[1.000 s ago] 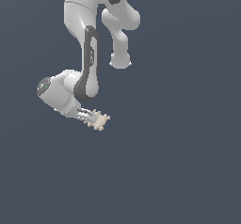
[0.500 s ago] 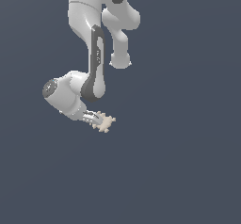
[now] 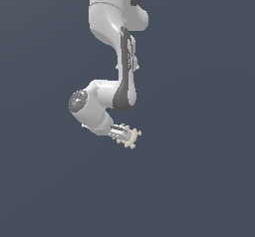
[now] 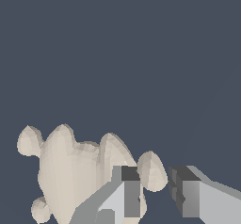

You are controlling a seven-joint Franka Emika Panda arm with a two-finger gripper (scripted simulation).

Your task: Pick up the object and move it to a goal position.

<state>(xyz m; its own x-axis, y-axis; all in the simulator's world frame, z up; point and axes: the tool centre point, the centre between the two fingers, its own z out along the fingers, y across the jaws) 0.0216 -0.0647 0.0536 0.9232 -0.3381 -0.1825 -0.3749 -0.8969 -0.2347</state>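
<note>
Object (image 3: 131,137) cream and knobby, at the gripper (image 3: 124,133) tip below the white arm (image 3: 112,42), fingers (image 4: 127,195) narrowly parted, grip on it unclear, plain dark grey-blue surroundings (image 3: 209,131)

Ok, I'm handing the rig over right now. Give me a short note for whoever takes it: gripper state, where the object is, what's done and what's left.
Gripper: shut on the beige knobby object, pinching it at one edge. In the wrist view most of the object hangs out to one side of the fingers, so the hold is off-centre.
Object: at the gripper tips, below the arm's wrist in the exterior view; no supporting surface can be made out under it.
Done: the grasp.
Left: carry it to the goal position. No goal marker shows in either view, so confirm the target first. Probably move gently, given the edge grip.
</note>
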